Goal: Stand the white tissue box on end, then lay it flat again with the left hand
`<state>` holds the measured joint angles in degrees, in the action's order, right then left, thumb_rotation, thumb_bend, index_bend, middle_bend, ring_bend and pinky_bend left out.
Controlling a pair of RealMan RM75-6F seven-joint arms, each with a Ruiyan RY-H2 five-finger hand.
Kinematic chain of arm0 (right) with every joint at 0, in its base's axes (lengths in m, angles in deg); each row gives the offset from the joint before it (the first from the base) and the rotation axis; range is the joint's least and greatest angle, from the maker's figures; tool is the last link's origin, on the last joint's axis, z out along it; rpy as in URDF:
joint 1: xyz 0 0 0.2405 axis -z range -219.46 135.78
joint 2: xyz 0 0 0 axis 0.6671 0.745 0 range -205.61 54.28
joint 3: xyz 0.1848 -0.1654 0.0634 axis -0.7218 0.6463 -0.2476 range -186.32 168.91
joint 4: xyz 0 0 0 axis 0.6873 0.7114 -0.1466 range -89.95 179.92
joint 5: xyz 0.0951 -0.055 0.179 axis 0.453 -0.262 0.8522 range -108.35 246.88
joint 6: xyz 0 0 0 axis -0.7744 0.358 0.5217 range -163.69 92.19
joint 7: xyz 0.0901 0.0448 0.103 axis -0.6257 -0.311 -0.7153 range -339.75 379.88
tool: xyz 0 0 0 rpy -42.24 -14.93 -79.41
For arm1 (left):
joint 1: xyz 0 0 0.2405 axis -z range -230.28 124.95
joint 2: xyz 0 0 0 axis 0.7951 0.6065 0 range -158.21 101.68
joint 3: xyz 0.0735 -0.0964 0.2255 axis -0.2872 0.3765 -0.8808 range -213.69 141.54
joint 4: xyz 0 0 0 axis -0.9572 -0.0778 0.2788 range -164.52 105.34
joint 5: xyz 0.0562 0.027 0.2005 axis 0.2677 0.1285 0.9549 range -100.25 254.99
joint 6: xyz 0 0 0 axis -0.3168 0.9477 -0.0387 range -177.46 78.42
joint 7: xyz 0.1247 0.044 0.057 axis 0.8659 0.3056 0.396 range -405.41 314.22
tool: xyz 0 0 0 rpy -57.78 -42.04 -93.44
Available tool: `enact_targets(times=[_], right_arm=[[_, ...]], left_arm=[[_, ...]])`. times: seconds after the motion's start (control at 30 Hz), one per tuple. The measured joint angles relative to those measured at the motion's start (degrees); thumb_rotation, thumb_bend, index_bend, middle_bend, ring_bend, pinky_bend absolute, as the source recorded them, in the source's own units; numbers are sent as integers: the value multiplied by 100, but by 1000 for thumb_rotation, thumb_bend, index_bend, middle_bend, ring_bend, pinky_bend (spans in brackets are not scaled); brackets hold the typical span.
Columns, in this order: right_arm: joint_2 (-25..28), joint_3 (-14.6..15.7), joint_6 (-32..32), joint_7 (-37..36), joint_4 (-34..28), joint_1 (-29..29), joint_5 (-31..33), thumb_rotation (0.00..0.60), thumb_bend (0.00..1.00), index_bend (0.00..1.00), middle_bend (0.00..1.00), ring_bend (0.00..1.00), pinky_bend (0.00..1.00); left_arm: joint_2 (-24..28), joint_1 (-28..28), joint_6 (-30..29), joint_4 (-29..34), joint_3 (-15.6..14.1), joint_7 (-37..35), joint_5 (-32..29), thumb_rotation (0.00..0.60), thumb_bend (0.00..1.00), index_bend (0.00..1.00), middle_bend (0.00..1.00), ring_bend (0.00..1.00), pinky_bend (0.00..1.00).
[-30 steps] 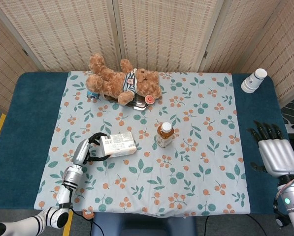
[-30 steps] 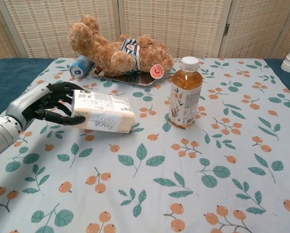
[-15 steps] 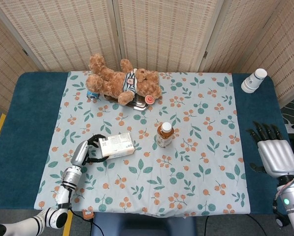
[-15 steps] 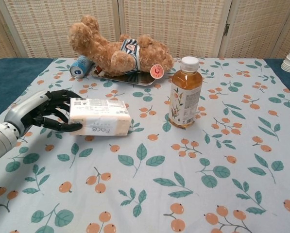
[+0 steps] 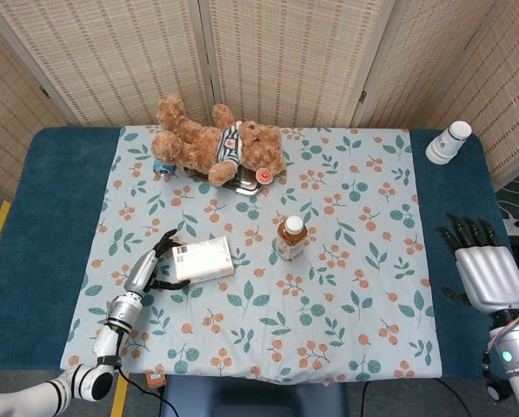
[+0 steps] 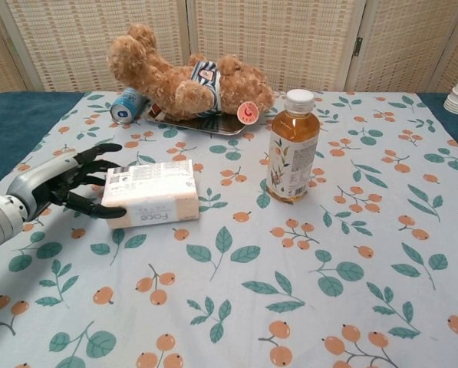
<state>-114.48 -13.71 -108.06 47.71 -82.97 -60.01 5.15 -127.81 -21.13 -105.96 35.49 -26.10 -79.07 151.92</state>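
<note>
A: Where is your left hand (image 6: 64, 186) right now?

B: It sits low over the bench (image 5: 59, 217), just left of the white tissue box (image 6: 150, 193). Your forearm comes in from the near left edge. The dark fingers (image 6: 98, 163) are spread and reach toward the box's left end, and the thumb lies along the box's near lower edge.

A: Is it holding the box?

B: The fingertips look to be at or touching the box's end, but you cannot tell from either view whether they press it. The fingers are apart, not wrapped around it.

A: And the box itself?

B: It lies flat on the floral cloth (image 5: 346, 261), well left of the tea bottle (image 6: 292, 146), with the teddy bear (image 5: 216, 143) on its tray (image 6: 213, 124) beyond it.

A: Your right hand?

B: The right hand (image 5: 483, 265) is near the bench's right edge, far right of the bottle, fingers straight and apart, holding nothing. It shows only in the head view.

A: Anything hard to see?

B: The blue can (image 6: 126, 105) is partly hidden behind the bear. The paper cups (image 5: 449, 142) are cut off at the chest view's edge. The box's print is too small to read fully.
</note>
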Motion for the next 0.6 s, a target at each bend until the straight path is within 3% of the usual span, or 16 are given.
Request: enact_targets(times=[0.33, 0.6], right_arm=[[33, -9, -40, -136, 20, 39, -119, 600, 122, 147, 2, 0, 0], [122, -16, -17, -261, -15, 60, -165, 600, 121, 147, 2, 0, 0]], left_arm=[[474, 75, 31, 636, 83, 127, 106, 600, 77, 0, 0, 0, 54], [1081, 123, -135, 1412, 397, 381, 72, 600, 96, 0, 1, 0, 56]])
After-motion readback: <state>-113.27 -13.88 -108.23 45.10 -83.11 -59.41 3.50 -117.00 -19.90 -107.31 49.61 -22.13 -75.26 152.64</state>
